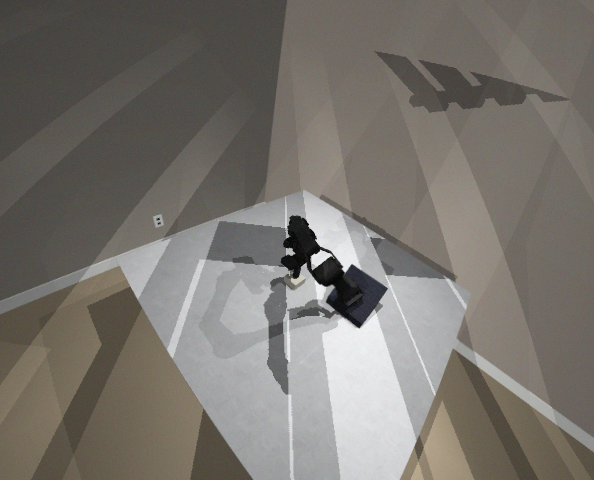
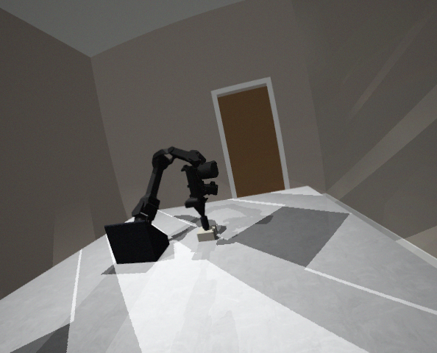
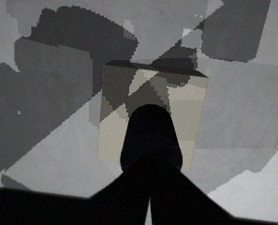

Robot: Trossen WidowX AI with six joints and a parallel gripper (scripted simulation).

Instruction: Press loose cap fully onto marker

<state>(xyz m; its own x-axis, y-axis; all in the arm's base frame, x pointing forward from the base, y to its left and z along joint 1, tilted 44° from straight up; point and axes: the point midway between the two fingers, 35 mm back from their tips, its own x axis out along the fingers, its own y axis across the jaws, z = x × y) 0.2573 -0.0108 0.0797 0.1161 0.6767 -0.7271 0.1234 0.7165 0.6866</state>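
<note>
The beige holder block (image 1: 298, 285) (image 2: 207, 236) (image 3: 191, 104) stands on the grey table. The dark marker stands upright in it, and the black cap (image 3: 150, 136) (image 2: 204, 224) sits on the marker's top. My gripper (image 3: 152, 162) (image 2: 202, 217) (image 1: 293, 268) points straight down right over the cap, with both fingers closed together and nothing between them. In the wrist view the fingertips merge with the cap's dark top, so I cannot tell whether they touch it. The marker's body is hidden under the cap and fingers.
The arm's dark base block (image 1: 364, 302) (image 2: 134, 243) sits on the table close beside the holder. A brown door (image 2: 251, 140) is in the far wall. Patchy light and shadow cover the table top (image 1: 338, 392) (image 2: 287, 288).
</note>
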